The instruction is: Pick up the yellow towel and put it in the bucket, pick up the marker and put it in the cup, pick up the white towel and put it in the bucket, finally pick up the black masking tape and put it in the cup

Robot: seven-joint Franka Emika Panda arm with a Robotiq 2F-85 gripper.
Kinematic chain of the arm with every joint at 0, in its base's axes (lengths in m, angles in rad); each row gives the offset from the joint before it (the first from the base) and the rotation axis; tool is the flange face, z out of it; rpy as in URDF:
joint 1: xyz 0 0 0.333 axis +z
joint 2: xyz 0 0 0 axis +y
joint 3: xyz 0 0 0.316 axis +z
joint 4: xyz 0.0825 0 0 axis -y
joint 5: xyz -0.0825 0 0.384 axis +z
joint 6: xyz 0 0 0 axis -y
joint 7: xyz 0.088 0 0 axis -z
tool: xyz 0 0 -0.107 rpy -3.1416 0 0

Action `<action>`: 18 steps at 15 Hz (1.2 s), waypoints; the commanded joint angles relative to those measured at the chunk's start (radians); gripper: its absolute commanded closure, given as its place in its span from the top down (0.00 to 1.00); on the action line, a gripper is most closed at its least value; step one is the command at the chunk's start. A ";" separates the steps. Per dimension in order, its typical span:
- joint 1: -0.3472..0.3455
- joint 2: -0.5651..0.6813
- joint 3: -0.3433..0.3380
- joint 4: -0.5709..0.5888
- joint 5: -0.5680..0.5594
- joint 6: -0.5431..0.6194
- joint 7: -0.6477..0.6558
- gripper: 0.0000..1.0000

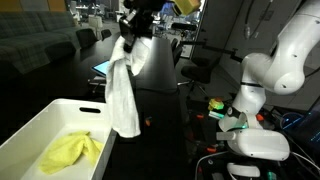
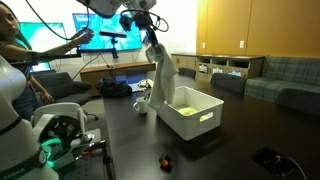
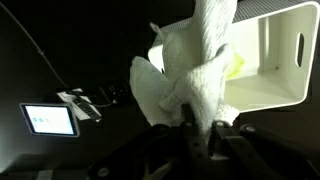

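- Step 3 of 4 is in hand: the white towel (image 1: 123, 95) is up off the table (image 2: 240, 140) and on its way to the bucket (image 1: 30, 125).
- The gripper (image 1: 131, 44) pinches the towel's top end. In the wrist view the jaws are pressed together on a bunched fold of cloth (image 3: 195, 70).
- The towel hangs high above the table as 1 long, limp strip, gathered narrow at the grip and wider and creased lower down. It is plain white and thin, with loose folds.
- In both exterior views its lower end sits at about rim height, beside a corner of the bucket (image 2: 195, 122). I cannot tell whether the tip is inside the rim or just outside it.
- The bucket is a white rectangular bin with tall smooth walls. The slot handle in a short end shows in the wrist view (image 3: 285, 50).
- The yellow towel (image 1: 72, 150) lies crumpled on the bucket's floor, so step 1 looks done.
- A small white thing, probably the cup (image 2: 140, 103), stands just beside the bucket. The marker is too small to make out.
- Judged from this, the next move is to carry the towel sideways from the corner to over the middle of the bucket. The hanging end must clear the rim, and only then should the jaws part.
- The risk is that a long tail drapes over the wall and drags the cloth out.
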 commanded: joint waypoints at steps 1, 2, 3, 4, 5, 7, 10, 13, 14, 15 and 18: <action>0.005 0.223 -0.078 0.249 0.068 -0.132 -0.233 0.09; 0.008 0.272 -0.096 0.300 0.080 -0.173 -0.289 0.09; 0.010 0.316 -0.115 0.353 0.090 -0.219 -0.349 0.09; 0.012 0.356 -0.132 0.404 0.098 -0.261 -0.415 0.09; 0.016 0.400 -0.144 0.457 0.097 -0.305 -0.471 0.09; 0.024 0.476 -0.165 0.558 0.073 -0.351 -0.551 0.09; 0.038 0.578 -0.189 0.707 0.051 -0.327 -0.635 0.09; 0.049 0.670 -0.203 0.855 0.071 -0.321 -0.711 0.09; 0.074 0.676 -0.191 0.903 0.077 -0.354 -0.722 0.09; 0.083 0.704 -0.190 0.951 0.083 -0.362 -0.744 0.09; 0.132 0.780 -0.190 1.082 0.073 -0.426 -0.789 0.09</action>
